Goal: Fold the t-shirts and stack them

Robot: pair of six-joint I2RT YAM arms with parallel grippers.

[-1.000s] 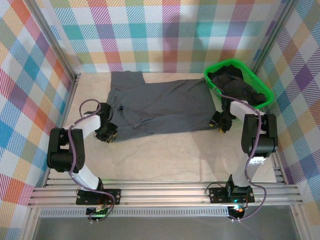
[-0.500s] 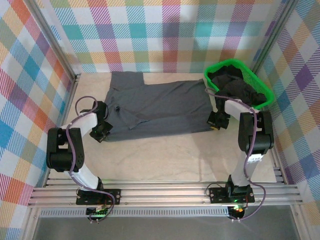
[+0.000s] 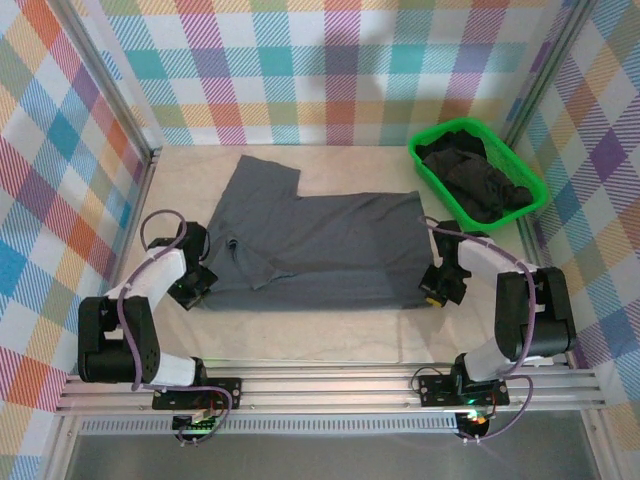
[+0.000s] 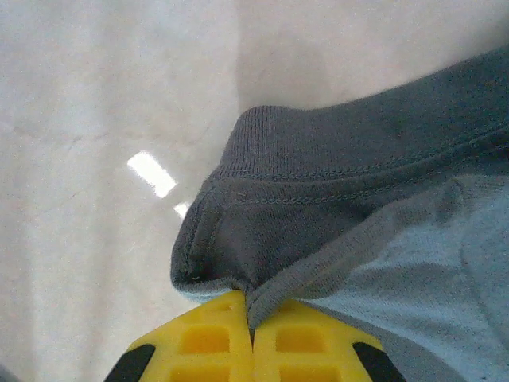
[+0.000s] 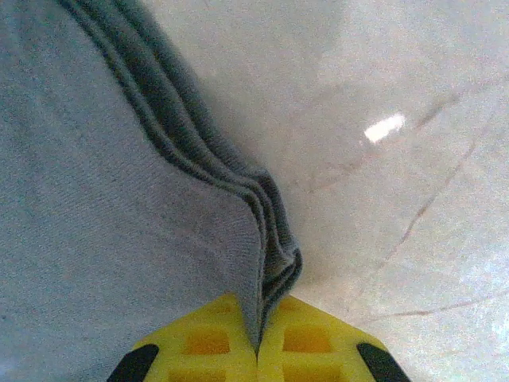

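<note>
Tabletop (image 3: 330, 320) w/ grey tee (image 3: 320, 245); green basket (image 3: 416, 158) back-right.

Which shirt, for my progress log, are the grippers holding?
The blue-grey shirt flat on the table; the dark shirts lie bunched in the green basket.

The left arm (image 3: 152, 283) and the right arm (image 3: 488, 252) are built alike, with white rounded links between bulky black joint housings. Each stands on a black base plate (image 3: 190, 393), and a thin purple-grey cable (image 3: 158, 214) runs along each one in loose loops. The left gripper (image 4: 251, 306) and the right gripper (image 5: 258, 318) have bright yellow plastic fingers (image 4: 208, 344) with rectangular recessed pockets, and a black piece sits at each outer side.
</note>
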